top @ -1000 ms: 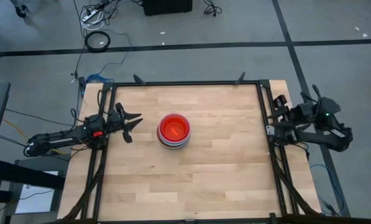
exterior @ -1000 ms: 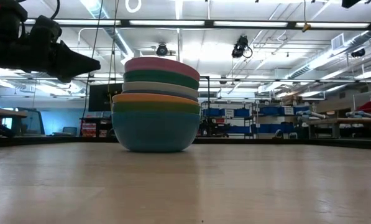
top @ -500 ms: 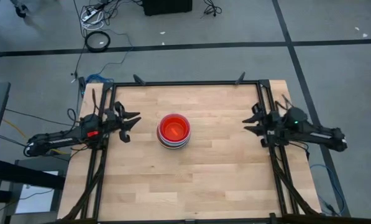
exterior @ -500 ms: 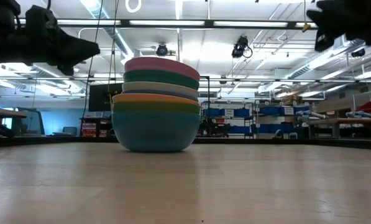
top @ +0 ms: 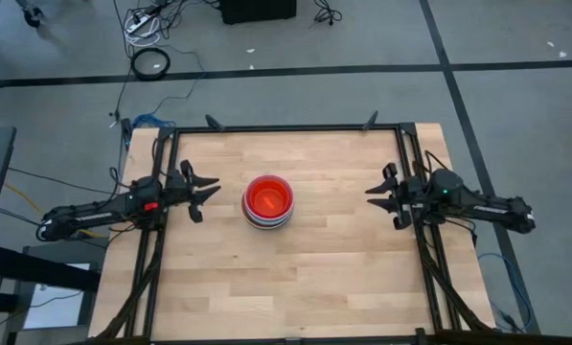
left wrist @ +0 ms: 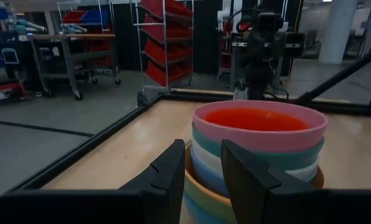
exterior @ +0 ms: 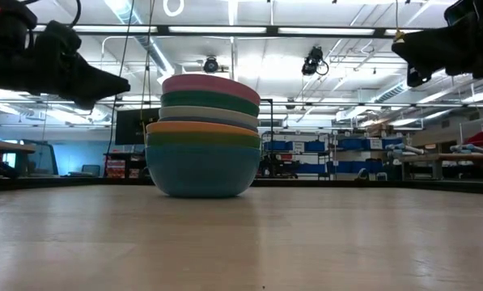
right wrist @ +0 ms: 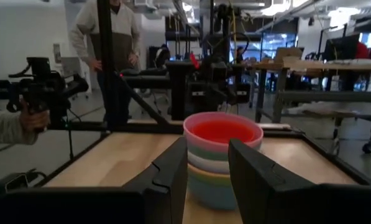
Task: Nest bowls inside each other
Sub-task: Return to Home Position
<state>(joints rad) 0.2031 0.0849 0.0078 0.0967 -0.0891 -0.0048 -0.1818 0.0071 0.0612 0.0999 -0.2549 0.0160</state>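
The bowls (top: 268,200) sit nested in one stack, an orange-red inside showing on top with a pink rim around it, just toward 12 o'clock of the worktop (top: 314,278) centre. The left end effector (top: 207,195) hovers at the stack's 9 o'clock, fingers parted, holding nothing. The right end effector (top: 380,197) hangs well apart at 3 o'clock, likewise parted and empty
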